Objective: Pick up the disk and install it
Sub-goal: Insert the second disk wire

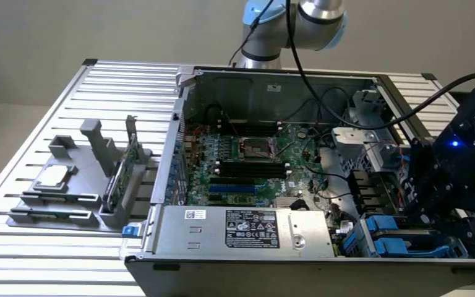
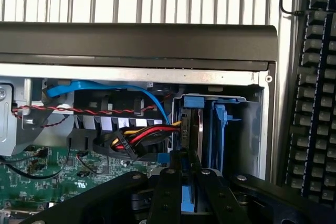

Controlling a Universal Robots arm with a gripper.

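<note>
Wrist view: the end effector (image 2: 184, 182) was seen closed on the disk (image 2: 190, 195), gripped by its blue carrier edge above the computer case's (image 2: 157, 40) drive bay (image 2: 218, 129). Judged rigid, fairly heavy, shock-sensitive.

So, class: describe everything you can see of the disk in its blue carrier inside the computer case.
The disk stands on edge in the drive bay at the case's corner, on the exterior view's right. Its blue plastic carrier frames a dark, thin metal body seen edge-on; the label face is hidden. Another blue carrier sits beside it. The gripper is closed on the blue carrier edge nearest it. Coloured cables run up to its side.
</note>
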